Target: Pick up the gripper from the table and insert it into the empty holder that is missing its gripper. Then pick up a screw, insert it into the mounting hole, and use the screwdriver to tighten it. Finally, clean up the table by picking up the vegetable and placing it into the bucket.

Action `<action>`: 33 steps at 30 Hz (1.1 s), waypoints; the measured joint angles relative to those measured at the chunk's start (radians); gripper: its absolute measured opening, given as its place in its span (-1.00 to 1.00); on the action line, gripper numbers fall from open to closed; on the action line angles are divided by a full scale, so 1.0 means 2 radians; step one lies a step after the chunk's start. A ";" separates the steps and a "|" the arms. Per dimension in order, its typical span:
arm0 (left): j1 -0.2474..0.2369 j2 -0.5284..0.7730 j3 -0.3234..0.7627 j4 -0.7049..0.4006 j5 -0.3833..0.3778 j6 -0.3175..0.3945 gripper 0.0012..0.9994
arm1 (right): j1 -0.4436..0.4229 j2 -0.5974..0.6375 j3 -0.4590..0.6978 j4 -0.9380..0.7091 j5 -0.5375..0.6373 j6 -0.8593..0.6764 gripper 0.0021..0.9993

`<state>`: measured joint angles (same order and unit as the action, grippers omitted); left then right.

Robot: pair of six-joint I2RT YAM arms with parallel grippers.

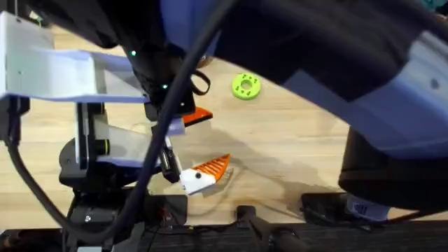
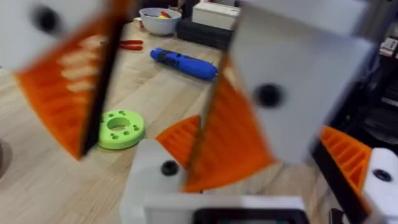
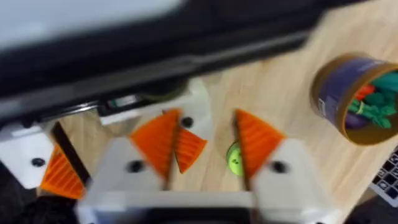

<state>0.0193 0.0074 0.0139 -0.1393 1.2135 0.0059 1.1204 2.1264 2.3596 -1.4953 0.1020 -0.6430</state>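
Presently right claw [image 3: 205, 127], jaws apart and empty, is above the table, an orange finger [image 3: 188, 149] lying further below, nearer one jaw; whether it is loose, cannot tell.

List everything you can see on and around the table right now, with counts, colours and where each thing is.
Disc: one, green, on the table's far side.
Screwdriver: one, blue, lying beyond the disc.
Bowl: one, white, yellow items inside, far edge.
Red-handled tool: one, beside the bowl.
Bucket: one, dark blue with a tan rim, green and red items inside, standing on the table.
White blocks with orange fingers: two, near edge.
Table: one, light wood.
Left pincer: one, white with orange pads, open, left of the disc.
Right pincer: one, white with orange pads, open, over the table.
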 joint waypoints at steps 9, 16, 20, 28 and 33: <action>0.000 -0.001 0.000 0.000 -0.002 0.006 0.97 | -0.013 -0.064 -0.002 -0.019 -0.006 0.032 0.99; 0.000 -0.001 0.000 0.000 -0.002 0.006 0.97 | -0.066 -0.144 -0.002 -0.012 -0.007 0.128 0.99; 0.000 -0.001 0.000 0.000 -0.002 0.006 0.97 | -0.099 -0.172 -0.015 -0.014 -0.007 0.181 0.99; 0.000 -0.001 0.000 0.000 -0.002 0.007 0.97 | -0.175 -0.290 -0.224 0.084 -0.010 0.252 0.99; 0.000 -0.001 0.000 0.000 -0.002 0.006 0.97 | -0.277 -0.389 -0.352 0.135 -0.010 0.322 0.99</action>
<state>0.0193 0.0063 0.0139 -0.1387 1.2087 0.0189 0.5674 1.3483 1.6564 -1.2261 0.0818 0.0010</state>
